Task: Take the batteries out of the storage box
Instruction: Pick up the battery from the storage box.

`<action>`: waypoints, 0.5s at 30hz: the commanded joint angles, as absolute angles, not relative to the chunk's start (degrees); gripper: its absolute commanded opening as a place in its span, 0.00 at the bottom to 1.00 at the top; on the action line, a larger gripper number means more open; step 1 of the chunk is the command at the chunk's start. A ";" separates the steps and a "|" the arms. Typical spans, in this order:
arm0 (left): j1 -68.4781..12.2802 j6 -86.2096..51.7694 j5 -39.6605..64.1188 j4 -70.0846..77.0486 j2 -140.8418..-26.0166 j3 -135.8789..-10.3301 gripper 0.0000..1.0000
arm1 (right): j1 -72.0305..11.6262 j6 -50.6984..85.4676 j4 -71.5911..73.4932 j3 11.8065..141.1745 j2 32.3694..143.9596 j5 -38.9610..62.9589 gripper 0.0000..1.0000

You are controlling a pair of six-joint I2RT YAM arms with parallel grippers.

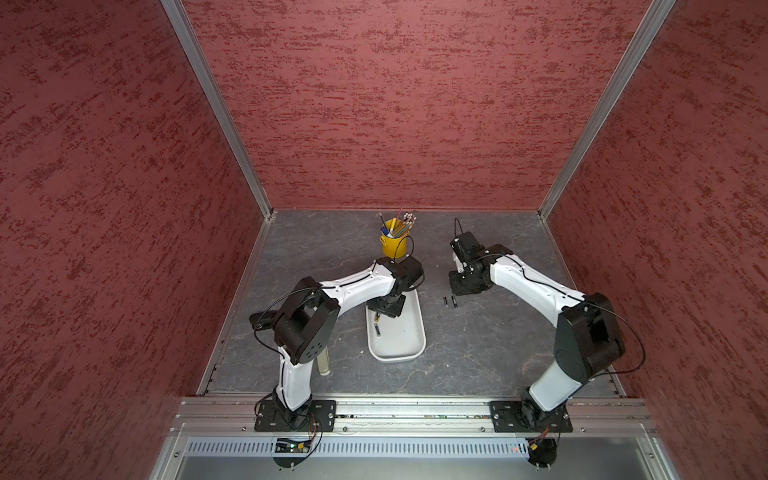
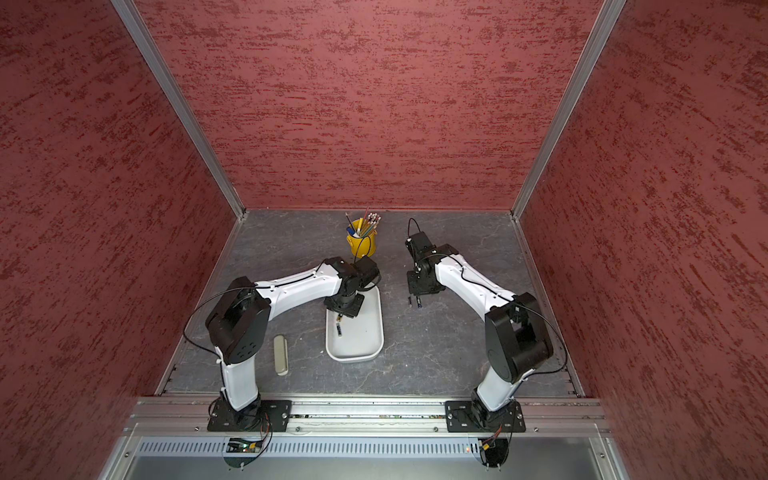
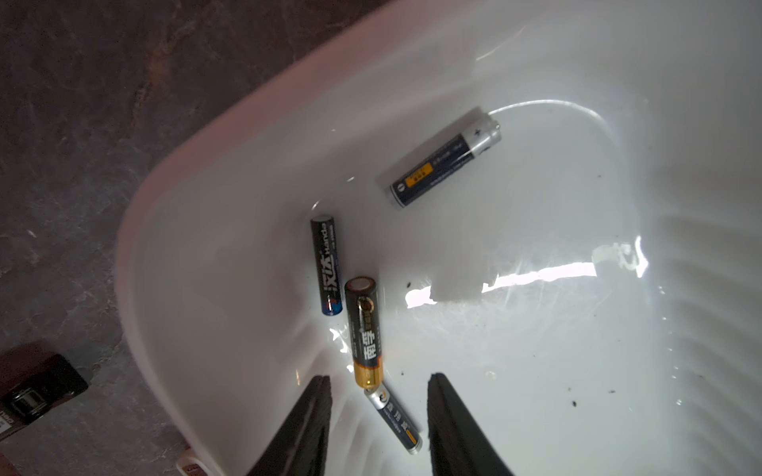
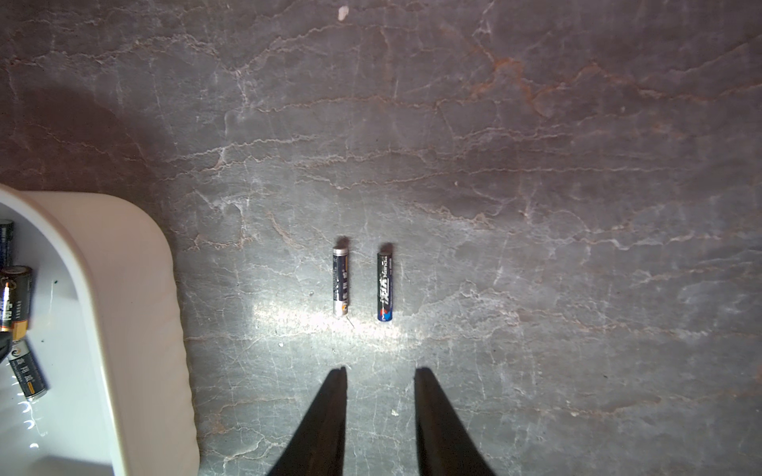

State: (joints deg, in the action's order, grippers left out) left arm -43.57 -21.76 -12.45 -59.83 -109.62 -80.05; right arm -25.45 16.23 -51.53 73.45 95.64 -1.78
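As it lies in the storage box [image 3: 206, 268], one battery [image 3: 327, 263] reads "Handa".

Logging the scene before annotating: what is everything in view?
table: one, grey, underneath everything
storage box: one, white, mid-table
boxed batteries: four, mostly black, lying on the box floor
loose batteries: two, dark, side by side right of the box
pencil cup: one, yellow, at the back
case: one, beige, left of the box
left gripper: one, black, open inside the box
right gripper: one, black, open near the loose batteries
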 commanded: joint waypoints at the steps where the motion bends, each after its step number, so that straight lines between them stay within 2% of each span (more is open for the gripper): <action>1: -42.74 -20.96 -10.93 -57.84 -110.95 -78.98 0.41 | -25.31 15.95 -52.74 74.62 94.86 -2.60 0.32; 15: -41.40 -20.42 -7.58 -55.89 -113.51 -78.24 0.35 | -25.31 16.33 -53.60 75.14 94.86 -1.98 0.32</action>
State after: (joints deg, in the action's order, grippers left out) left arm -41.56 -21.08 -9.19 -57.32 -112.40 -78.76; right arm -25.45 16.25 -52.38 73.45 95.64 -1.74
